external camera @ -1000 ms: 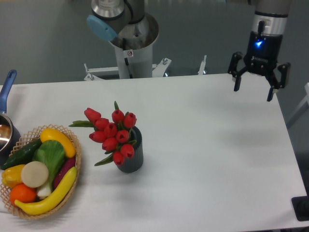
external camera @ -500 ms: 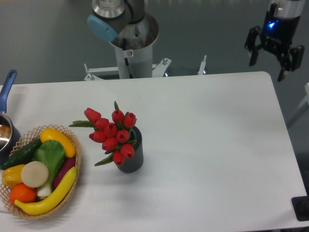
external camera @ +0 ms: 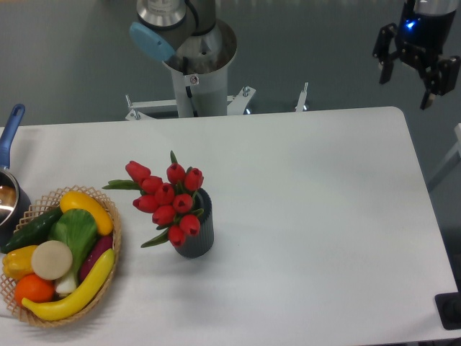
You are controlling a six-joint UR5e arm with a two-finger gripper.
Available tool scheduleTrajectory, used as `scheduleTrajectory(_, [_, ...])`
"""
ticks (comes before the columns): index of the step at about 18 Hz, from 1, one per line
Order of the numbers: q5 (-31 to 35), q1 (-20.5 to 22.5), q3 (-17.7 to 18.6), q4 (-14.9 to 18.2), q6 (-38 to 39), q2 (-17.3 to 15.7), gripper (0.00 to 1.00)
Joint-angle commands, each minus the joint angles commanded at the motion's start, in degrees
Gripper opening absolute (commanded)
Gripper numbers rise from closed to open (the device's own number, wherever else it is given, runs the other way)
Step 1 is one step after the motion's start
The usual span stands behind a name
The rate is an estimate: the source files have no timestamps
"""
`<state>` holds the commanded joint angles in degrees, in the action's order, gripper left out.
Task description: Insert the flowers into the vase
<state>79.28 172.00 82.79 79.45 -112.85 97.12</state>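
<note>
The flowers (external camera: pixel 167 196), a bunch of red closed tulips with green leaves, stood with their stems down in the vase (external camera: pixel 196 234), a small dark grey ribbed cylinder a little left of the middle of the counter (external camera: pixel 317 216). The heads leaned out of the mouth toward ten o'clock, and one leaf stuck out low toward eight o'clock. By the look of it the insertion was done and the step in hand was the retreat.

The gripper (external camera: pixel 408 69) hung well apart from the vase, off beyond the counter's far right corner at about two o'clock, its jaws spread wide and holding nothing. To finish well, the arm would best stay high and clear of the leaning heads, since the bouquet looked wider than the vase and top-heavy toward the left; a brush against it could tip the whole thing.

At nine o'clock from the vase sat a wicker basket (external camera: pixel 113 238) of toy produce: a banana (external camera: pixel 72 295), a cucumber (external camera: pixel 32 227), an orange (external camera: pixel 34 288) and a leafy green (external camera: pixel 74 234). Beyond it at the counter's left edge was a blue-handled pot (external camera: pixel 10 173).

No brand or legible writing showed; a small sticker on the arm's base column (external camera: pixel 196 76) was too small to read.
</note>
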Motion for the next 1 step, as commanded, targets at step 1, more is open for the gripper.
scheduleTrajectory(1, [-0.09,0.00,0.18,-0.09,0.00,0.00,1.00])
